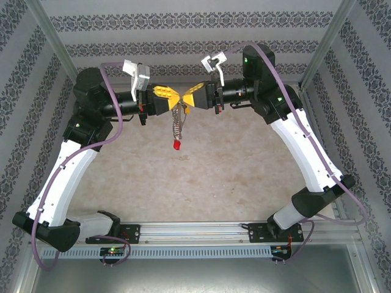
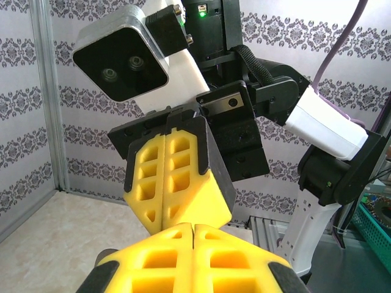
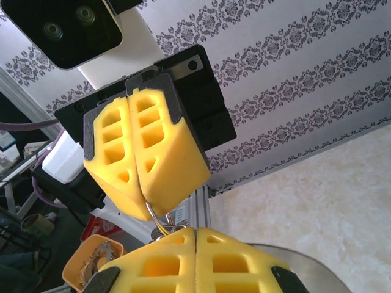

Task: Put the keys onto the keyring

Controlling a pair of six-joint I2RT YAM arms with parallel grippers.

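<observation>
Keyring (image 1: 177, 122): I'm holding it mid-air, left claw (image 3: 145, 201) pinching its loop, right claw (image 3: 195, 235) clamped on it too.

**Patterned enclosure around a pale surface**

A beige, marbled surface (image 1: 201, 177) lies between walls (image 1: 183, 24) papered in grey-and-white damask stripes. Silver metal posts (image 1: 52, 33) rise at the back corners. A metal rail (image 1: 195, 231) runs along the near edge. The left wrist view catches a teal basket (image 2: 374, 241) at its right edge.
</observation>
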